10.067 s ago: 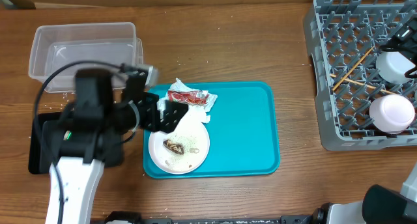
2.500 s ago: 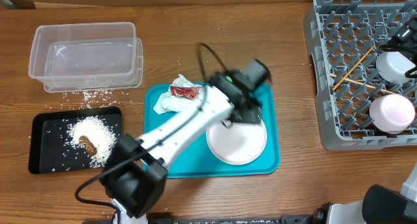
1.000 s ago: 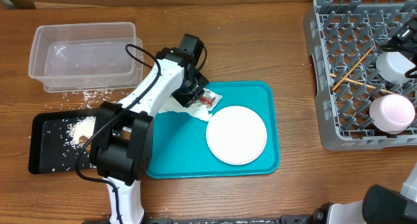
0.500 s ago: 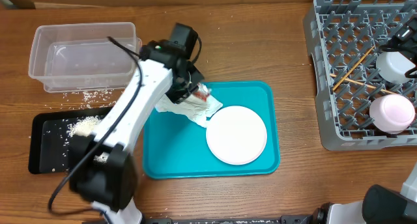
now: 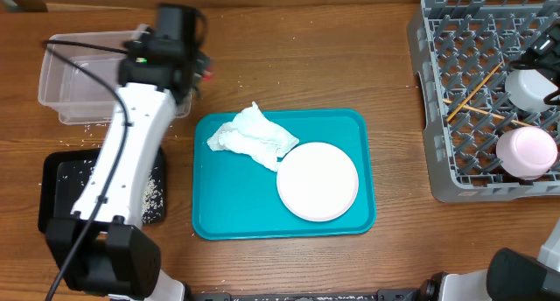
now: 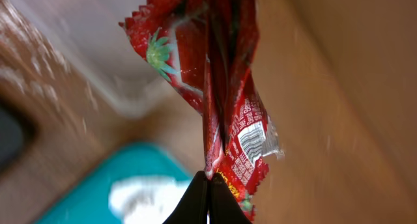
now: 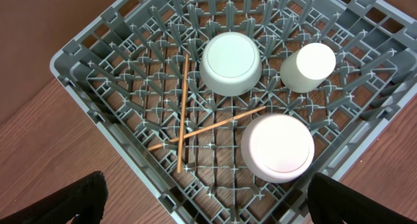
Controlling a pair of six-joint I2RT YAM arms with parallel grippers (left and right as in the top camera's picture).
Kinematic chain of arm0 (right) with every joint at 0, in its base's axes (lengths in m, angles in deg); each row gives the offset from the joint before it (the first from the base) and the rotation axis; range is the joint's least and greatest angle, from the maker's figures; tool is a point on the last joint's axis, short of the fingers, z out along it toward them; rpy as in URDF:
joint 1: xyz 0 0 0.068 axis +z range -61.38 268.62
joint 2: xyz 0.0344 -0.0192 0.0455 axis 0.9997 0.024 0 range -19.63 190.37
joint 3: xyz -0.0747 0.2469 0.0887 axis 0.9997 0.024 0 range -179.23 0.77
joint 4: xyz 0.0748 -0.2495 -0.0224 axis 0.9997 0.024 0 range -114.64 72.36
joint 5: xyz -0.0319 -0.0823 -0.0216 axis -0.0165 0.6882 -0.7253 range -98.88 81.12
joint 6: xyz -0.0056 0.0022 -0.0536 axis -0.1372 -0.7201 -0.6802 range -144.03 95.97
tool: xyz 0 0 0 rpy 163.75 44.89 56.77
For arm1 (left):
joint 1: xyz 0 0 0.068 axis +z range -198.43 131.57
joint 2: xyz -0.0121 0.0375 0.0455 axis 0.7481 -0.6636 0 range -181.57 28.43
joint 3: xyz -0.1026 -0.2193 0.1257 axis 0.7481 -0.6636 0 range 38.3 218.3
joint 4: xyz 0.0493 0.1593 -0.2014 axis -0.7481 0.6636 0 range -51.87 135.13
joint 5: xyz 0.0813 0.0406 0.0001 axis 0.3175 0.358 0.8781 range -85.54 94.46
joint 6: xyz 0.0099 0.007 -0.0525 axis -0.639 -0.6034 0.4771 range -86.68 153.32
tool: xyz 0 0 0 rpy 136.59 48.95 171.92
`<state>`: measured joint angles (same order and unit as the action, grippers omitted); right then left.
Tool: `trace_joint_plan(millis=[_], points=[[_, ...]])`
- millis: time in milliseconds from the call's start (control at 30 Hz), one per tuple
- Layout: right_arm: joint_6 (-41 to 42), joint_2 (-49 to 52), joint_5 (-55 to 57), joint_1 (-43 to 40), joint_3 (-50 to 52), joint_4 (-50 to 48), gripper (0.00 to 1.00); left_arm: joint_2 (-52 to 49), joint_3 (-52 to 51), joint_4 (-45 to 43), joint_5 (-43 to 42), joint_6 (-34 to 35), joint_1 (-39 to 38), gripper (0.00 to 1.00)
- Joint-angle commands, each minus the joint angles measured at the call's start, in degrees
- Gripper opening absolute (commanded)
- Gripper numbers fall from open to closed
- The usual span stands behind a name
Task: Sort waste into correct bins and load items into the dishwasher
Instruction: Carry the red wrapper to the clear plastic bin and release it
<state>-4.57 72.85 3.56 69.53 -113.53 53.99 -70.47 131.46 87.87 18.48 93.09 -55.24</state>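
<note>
The left claw (image 6: 208, 195), fully closed, pinches the red wrapper (image 6: 221, 87) by one thin edge just outside the three-o'clock rim of the clear tub (image 5: 79, 73). If it is released here or slips, it would likely land on the table (image 5: 306, 65).

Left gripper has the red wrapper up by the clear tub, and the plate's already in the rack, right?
Not quite: the plate lies on the teal tray, not in the rack, as the overhead view shows. The left gripper does pinch the red wrapper by the clear tub.
</note>
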Motion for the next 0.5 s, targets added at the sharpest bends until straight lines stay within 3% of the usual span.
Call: trace_joint_plan(millis=[0, 167, 233, 300, 467], points=[[0.0, -0.4, 0.5, 0.1, -0.1, -0.3, 1.0, -0.5, 0.9, -2.8, 4.5, -0.7, 5.3, 0.04], [0.0, -0.4, 0.5, 0.1, -0.1, -0.3, 1.0, -4.3, 0.9, -7.2, 1.9, -5.5, 9.7, 0.09], [0.0, -0.4, 0.5, 0.1, -0.1, -0.3, 1.0, -5.8, 0.9, -7.3, 1.1, -5.7, 11.0, 0.33], [0.0, -0.4, 0.5, 0.1, -0.1, -0.3, 1.0, -6.8, 0.9, -7.3, 0.4, -5.9, 12.1, 0.89], [0.0, -0.4, 0.5, 0.1, -0.1, -0.3, 1.0, -6.8, 0.9, -7.1, -8.1, -11.5, 13.6, 0.92]])
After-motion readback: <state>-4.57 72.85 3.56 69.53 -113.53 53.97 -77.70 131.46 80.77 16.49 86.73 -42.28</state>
